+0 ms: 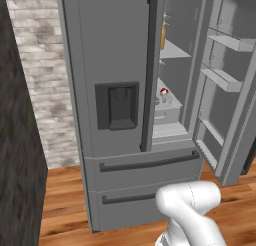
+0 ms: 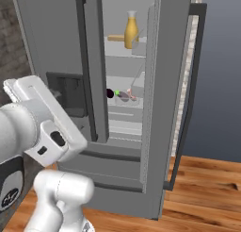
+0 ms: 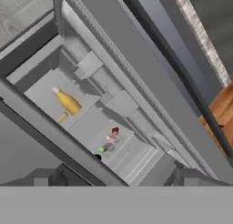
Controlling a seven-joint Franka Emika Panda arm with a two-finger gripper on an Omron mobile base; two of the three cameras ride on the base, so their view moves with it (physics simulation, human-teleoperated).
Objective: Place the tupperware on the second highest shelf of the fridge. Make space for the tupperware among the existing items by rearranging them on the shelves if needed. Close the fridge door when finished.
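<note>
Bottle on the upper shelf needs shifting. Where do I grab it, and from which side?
Grip the orange-yellow bottle around its wide lower body, not the narrow neck. It stands upright, so come in level through the open front of the fridge, probably with the open gripper straddling it.

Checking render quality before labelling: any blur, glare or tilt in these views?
Left base view: soft, no glare, fridge leaning. Right base view: bottle readable, shelf items below blurry. Hand view: rolled, so shelves run diagonally; small items smeared.
</note>
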